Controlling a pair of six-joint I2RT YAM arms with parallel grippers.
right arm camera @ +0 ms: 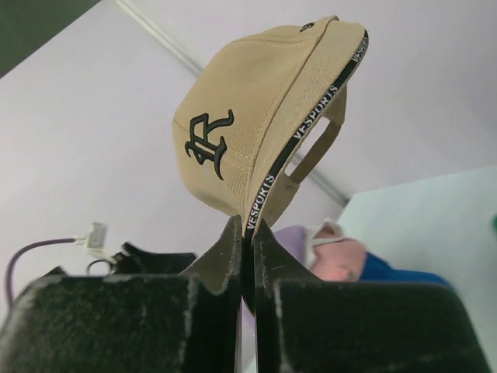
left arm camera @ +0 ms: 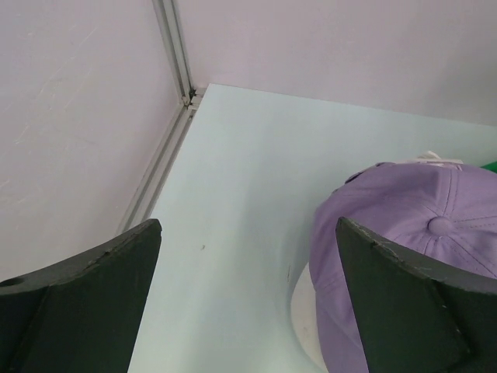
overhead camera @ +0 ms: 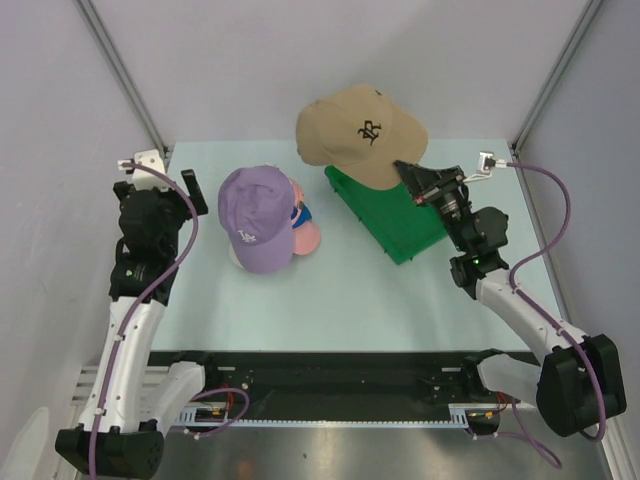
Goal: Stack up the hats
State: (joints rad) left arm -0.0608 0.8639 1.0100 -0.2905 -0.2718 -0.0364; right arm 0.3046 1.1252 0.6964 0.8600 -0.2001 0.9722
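Green tray [overhead camera: 395,222] lies flat, right of centre. Left of it, apart: lavender cap [overhead camera: 257,215] tops a pile, with pink cap [overhead camera: 305,236], blue cap [overhead camera: 300,212] and a white cap [overhead camera: 236,258] edge showing beneath.

Tan cap [overhead camera: 360,130] hangs over the tray's far end, its rim pinched between the closed jaws of the right gripper [overhead camera: 408,172].

Left gripper [left arm camera: 245,229] sits on the pile's far side from the tray, jaws wide apart, just beside the lavender cap.

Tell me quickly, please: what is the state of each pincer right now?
Left pincer: open, holding nothing.
Right pincer: closed, holding the tan cap in the air by its edge.
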